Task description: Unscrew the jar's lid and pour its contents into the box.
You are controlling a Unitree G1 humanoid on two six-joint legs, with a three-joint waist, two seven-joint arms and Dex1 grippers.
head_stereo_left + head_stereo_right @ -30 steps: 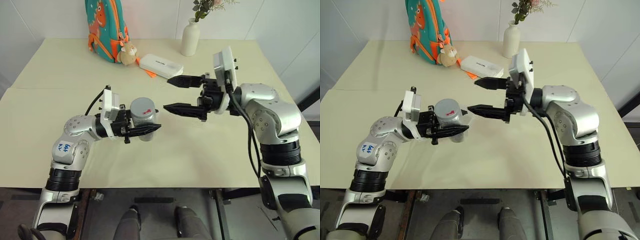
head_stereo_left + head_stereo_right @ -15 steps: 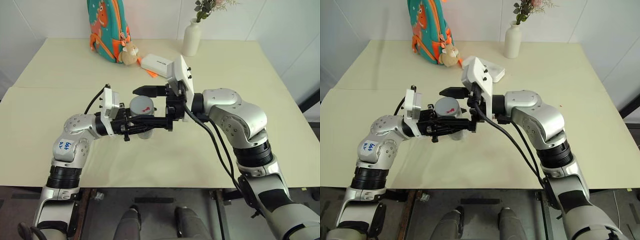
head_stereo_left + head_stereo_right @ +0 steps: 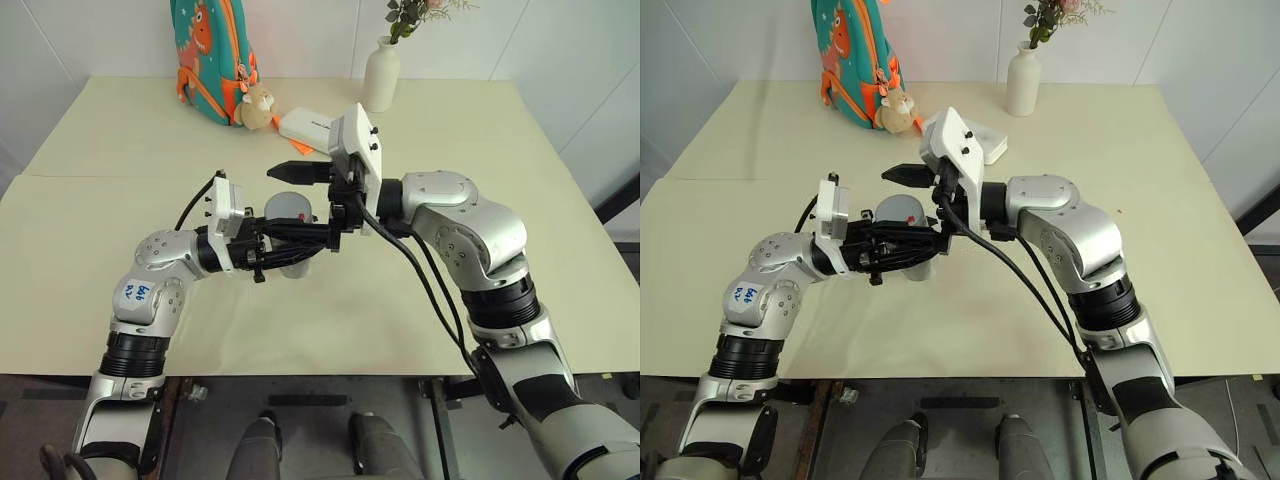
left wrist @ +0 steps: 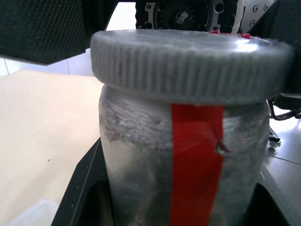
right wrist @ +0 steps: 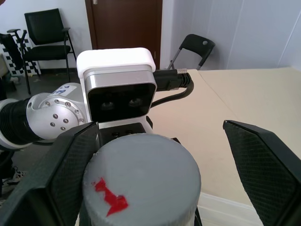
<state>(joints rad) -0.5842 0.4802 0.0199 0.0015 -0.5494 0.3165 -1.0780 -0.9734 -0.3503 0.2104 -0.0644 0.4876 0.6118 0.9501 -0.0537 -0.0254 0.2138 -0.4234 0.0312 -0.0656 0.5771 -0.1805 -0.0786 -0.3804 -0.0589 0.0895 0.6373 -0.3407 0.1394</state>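
The left gripper holds the jar by its body, clamped between its two black fingers and lifted above the table, with the grey lid on top and not yet loosened. What has changed is the right arm: a second ago the right gripper stood well apart from the jar, out to the robot's right, and now it has swung across to the left and sits around the lid, one finger on each side. Its jaws are wide apart; in the right wrist view one finger is close beside the lid and the other has a clear gap to it, so they do not grip yet. The jar itself has stayed in about the same place. I judge that the approach is not finished and the right gripper, still moving, has yet to close on the lid and turn it. In the left wrist view a clear corner of the box lies low on the table, near the jar. Pouring is far ahead, because the contents are in the closed jar.
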